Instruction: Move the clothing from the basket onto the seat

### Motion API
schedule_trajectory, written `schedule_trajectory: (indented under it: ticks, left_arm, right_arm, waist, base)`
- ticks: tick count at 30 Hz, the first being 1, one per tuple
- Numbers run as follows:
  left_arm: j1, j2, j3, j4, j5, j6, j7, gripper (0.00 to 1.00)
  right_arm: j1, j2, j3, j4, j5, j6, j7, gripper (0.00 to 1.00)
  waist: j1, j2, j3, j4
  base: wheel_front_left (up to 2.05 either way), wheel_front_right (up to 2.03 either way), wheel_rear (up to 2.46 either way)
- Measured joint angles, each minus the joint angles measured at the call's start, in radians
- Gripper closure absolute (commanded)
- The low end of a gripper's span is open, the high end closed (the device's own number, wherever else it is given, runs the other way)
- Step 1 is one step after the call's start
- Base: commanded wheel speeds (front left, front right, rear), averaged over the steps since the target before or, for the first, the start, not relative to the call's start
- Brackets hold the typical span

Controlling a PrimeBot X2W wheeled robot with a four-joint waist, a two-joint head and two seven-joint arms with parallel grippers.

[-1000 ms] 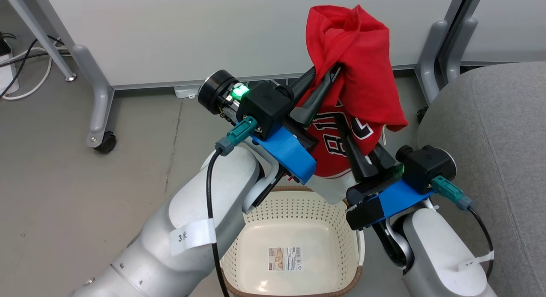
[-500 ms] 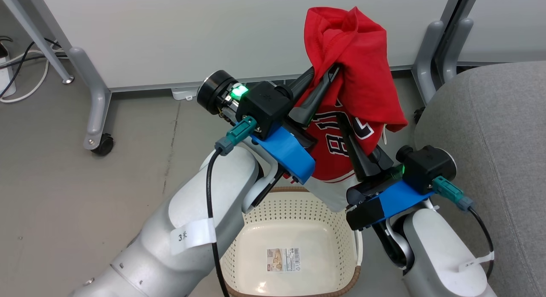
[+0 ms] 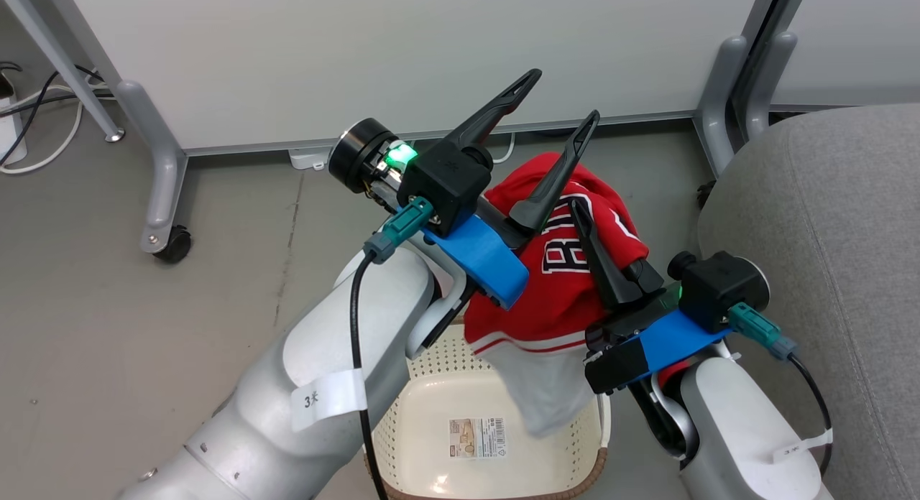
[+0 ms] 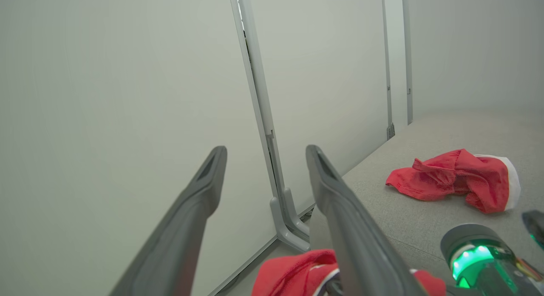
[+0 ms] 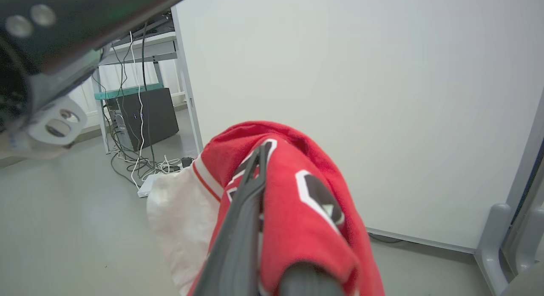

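Closest in head cam: the basket (image 3: 431, 385) on the floor (image 3: 144, 342) btwn my two forearms. Its bottom is bare apart from a paper label (image 3: 478, 437).

Just above it, R gripper (image 3: 583, 220) has the jersey (image 3: 560, 299). One dark finger lies along the front of the red cloth and the other is buried under it, so fabric is pinched btwn them w/ the jaws nearly closed. R wrist cam agrees: at R gripper (image 5: 265, 160) the jersey (image 5: 306, 202) is humped over the tips and wraps one finger, numerals showing. The jersey hangs bunched over the basket's R side. Its white panel (image 3: 546, 392) droops down across the rim; can't tell if it touches. It's not on the seat yet.

L gripper (image 3: 562, 96) sits higher and further out, fingers spread wide w/ nothing btwn them, tips pointing at the partition (image 3: 402, 54). L wrist cam shows the same: L gripper (image 4: 265, 153) has a wide gap and just pale panel behind. A bit of the jersey (image 4: 293, 272) shows low by the R-hand finger.

On my R the grey seat (image 3: 826, 220) is just beside the basket, clear of the jersey. In L wrist cam a 2nd red garment (image 4: 454, 181) w/ white trim lies crumpled on the seat (image 4: 382, 194).

Furthest back: the partition, its castor leg (image 3: 169, 238) and cables (image 3: 29, 105) at far L.
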Motion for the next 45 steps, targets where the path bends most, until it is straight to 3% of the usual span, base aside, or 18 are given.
schedule_trajectory:
  ticks: [16, 45]
  left_arm:
    - [-0.008, 0.018, -0.016, -0.013, 0.016, 0.003, 0.0, 0.0]
    - [-0.019, 0.042, -0.134, -0.041, 0.068, -0.014, 0.0, 0.0]
  right_arm:
    - [-0.025, 0.001, -0.088, -0.025, -0.018, 0.0, 0.0, 1.0]
    - [0.018, 0.001, -0.376, -0.169, -0.059, 0.0, 0.0, 1.0]
  waist:
    - [0.0, 0.0, 0.092, -0.065]
    - [0.0001, 0.0, 0.279, -0.329]
  base:
    - [0.0, 0.0, 0.0]
    - [0.0, 0.0, 0.0]
